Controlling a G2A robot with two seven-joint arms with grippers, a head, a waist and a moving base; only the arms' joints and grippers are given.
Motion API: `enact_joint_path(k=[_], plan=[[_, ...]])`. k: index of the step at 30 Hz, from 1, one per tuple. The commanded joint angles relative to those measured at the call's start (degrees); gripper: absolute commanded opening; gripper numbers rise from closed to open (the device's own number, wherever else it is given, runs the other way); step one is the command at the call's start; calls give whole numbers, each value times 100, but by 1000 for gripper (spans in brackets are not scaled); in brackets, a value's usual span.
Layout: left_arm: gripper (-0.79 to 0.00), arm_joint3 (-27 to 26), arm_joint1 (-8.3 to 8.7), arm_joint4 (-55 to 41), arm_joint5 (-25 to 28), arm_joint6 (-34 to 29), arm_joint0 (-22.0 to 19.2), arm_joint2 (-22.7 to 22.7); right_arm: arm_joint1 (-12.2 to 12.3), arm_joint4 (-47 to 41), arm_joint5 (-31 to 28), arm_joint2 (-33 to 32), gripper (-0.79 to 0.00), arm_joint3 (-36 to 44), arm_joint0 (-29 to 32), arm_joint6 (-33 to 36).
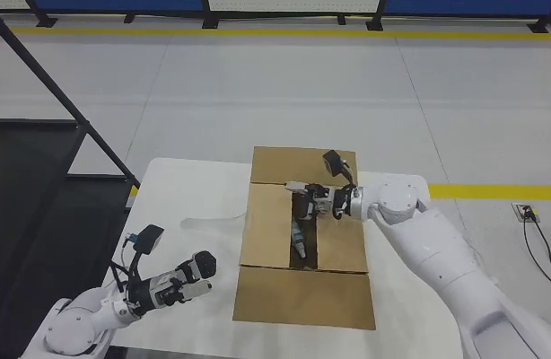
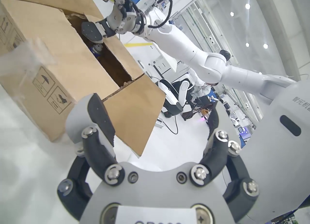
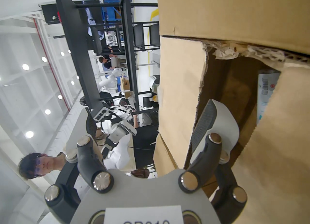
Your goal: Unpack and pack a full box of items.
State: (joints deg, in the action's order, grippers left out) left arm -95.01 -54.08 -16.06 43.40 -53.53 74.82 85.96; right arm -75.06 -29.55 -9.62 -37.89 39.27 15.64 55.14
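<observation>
Box on table, top flaps only part-spread, items down in gap. Right gripper at gap, fingers apart astride flap edge, grasping nothing. Left gripper near table's front, released, empty. Unpacking looks barely begun; packing all ahead.

Box mouth: You face the box with its inner flaps lying nearly flat, leaving one narrow slot between them.
Slot, far end: The right gripper, jaws spread, stands there; packed items lie just below it.
Left of box: Bare tabletop gives you passage; a clear plastic sheet lies against the box wall.
Near flap: The near flap juts out flat toward you; the left gripper, wide open, is just to its left.
</observation>
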Motion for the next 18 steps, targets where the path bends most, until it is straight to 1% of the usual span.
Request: enact_joint_path(k=[1,4,7,12,18], plan=[[0,-5,7,-6,10,24,39,32,-11,148,30,23,0,52,25,-50],[0,-18,17,-21,1,50,83,64,-41,314,96,53,0,104,63,-123],[0,-31,24,-2,-29,87,104,72,-88,297,176,50,0,125,89,-93],[0,-64,21,176,-193,213,83,12,-179,-121,213,-83,0,0,75,178],[0,-249,12,584,-473,340,67,-139,-261,-703,249,-317,0,-158,-3,649]])
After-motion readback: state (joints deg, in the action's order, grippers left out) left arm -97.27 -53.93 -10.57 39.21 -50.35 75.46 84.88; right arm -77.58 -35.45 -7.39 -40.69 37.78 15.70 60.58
